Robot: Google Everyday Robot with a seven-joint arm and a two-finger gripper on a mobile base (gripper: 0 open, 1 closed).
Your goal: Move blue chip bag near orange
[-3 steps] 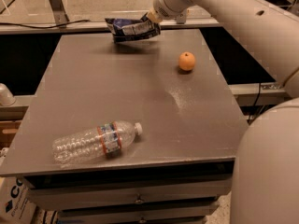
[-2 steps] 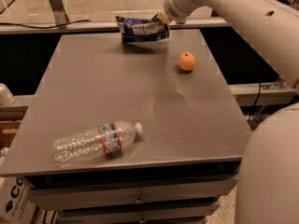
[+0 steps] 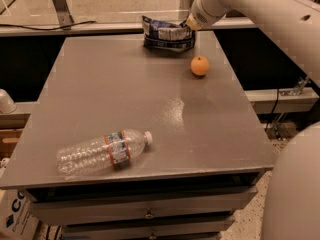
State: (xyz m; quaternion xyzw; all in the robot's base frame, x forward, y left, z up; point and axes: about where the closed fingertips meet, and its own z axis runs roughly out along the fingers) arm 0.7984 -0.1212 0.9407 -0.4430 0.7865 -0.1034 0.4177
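Observation:
The blue chip bag, dark blue foil with white lettering, is at the far edge of the grey table, held slightly raised. My gripper is at the bag's right end and is shut on it; the white arm comes in from the upper right. The orange sits on the table a short way to the front right of the bag, apart from it.
A clear plastic water bottle with an orange-and-blue label lies on its side near the table's front left. Drawers are below the front edge. A rail runs behind the table. The robot's white body fills the lower right.
The gripper has carried the blue chip bag to the right along the far edge, closer to the orange. The orange and bottle have not moved.

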